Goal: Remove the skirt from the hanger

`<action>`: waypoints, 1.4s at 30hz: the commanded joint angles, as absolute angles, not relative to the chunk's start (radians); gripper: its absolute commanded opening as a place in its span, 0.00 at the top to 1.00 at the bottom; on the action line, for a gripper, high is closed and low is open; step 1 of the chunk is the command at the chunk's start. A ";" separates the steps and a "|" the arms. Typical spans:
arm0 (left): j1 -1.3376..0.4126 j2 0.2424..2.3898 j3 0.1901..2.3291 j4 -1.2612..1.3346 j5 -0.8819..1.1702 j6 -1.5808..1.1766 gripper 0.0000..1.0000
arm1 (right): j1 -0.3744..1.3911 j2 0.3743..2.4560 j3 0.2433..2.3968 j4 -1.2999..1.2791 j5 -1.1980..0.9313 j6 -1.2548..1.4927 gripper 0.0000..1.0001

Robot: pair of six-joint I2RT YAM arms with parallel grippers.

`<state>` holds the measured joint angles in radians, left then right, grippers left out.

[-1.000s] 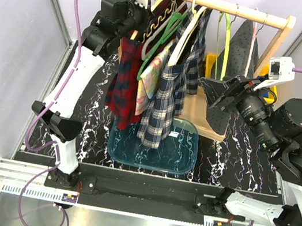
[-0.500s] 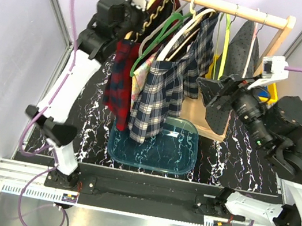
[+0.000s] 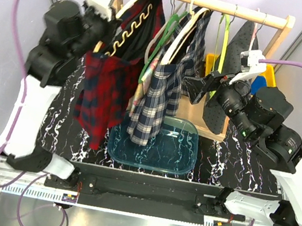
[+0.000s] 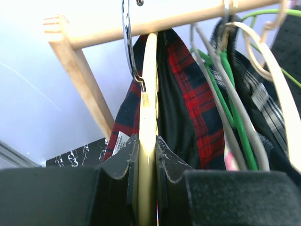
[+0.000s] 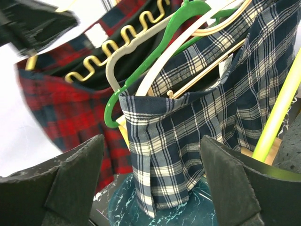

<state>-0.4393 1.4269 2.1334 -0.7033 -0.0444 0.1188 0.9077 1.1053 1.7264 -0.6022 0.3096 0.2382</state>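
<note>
A red plaid skirt (image 3: pixel 98 95) hangs on a cream hanger (image 4: pixel 149 84) whose metal hook reaches up in front of the wooden rail (image 3: pixel 217 4). My left gripper (image 4: pixel 146 143) is shut on that hanger's cream arm, at the rack's left end (image 3: pixel 106 28). The skirt (image 4: pixel 195 103) drapes to the right of the pinched arm. A blue plaid skirt (image 3: pixel 152 104) hangs mid-rail on another hanger. My right gripper (image 3: pixel 193 90) stands open just right of it; in the right wrist view its jaws (image 5: pixel 151 141) frame the blue plaid skirt (image 5: pixel 188 136) without touching.
A teal tray (image 3: pixel 181 156) lies under the hanging clothes. Green (image 5: pixel 155 52) and white hangers crowd the rail between the two skirts. A dark dotted garment (image 3: pixel 241 38) and a yellow box (image 3: pixel 269 78) are at the rack's right end. Purple walls close in on both sides.
My left arm has pulled the cream hanger and red skirt left and nearer, away from the other clothes. My right gripper has moved left toward the blue plaid skirt.
</note>
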 commanded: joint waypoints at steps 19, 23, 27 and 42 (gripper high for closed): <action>-0.442 1.019 2.154 -1.221 0.434 0.596 1.00 | 0.905 1.181 1.743 -0.486 0.226 0.123 0.00; -0.442 0.977 2.155 -1.235 0.497 0.727 1.00 | 0.907 1.071 1.577 -0.277 0.138 0.006 0.00; -0.442 0.921 2.128 -1.036 0.483 0.736 1.00 | 0.905 0.977 1.389 -0.112 0.129 -0.098 0.00; -0.459 1.019 2.280 -0.750 0.667 0.439 1.00 | 0.905 0.884 1.394 -0.090 0.137 -0.164 0.00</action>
